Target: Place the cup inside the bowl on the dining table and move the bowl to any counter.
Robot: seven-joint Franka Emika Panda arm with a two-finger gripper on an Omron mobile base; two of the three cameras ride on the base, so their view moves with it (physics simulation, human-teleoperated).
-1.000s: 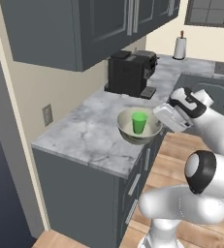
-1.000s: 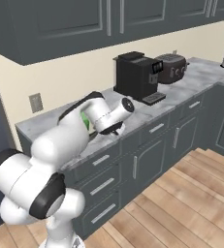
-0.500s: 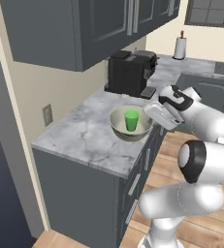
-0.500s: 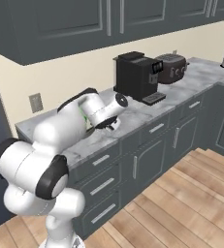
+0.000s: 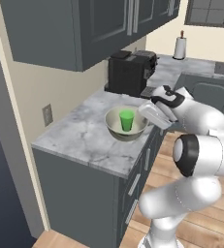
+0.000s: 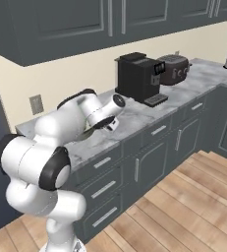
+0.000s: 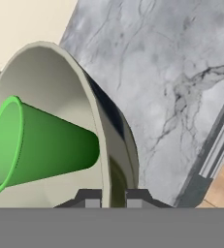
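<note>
1. Pincer (image 7: 113,196) was nearly closed, its two dark fingertips (image 7: 90,197) pinching the rim of the metallic grey bowl (image 7: 114,145), one tip inside the wall and one outside, seen in the hand view.
2. From the left base view the gripper (image 5: 150,116) sat at the bowl's (image 5: 126,131) right-hand rim, white arm reaching in from the lower right.
3. Bowl was on the grey marbled counter (image 5: 79,138), near the front edge; whether its base touched the top or sat slightly above could not be told.
4. Green cup (image 5: 127,120) stood upright inside the bowl, roughly central, its rim level with the bowl's rim or a little above.
5. In the hand view the cup (image 7: 40,143) appeared sideways due to camera roll, its open mouth at the left, against the pale cream inside of the bowl.
6. Black coffee machine (image 5: 130,72) stood behind the bowl on the same counter, apart from it.
7. In the right base view the arm's forearm covered most of the bowl; the coffee machine (image 6: 138,78) and a dark toaster-like appliance (image 6: 174,69) sat further along the counter (image 6: 139,115).
8. Paper towel roll (image 5: 180,47) stood far back on the corner run.
9. Dark upper cabinets (image 5: 74,29) hung above; a wall outlet (image 5: 47,115) was on the beige wall to the left of the bowl.
</note>
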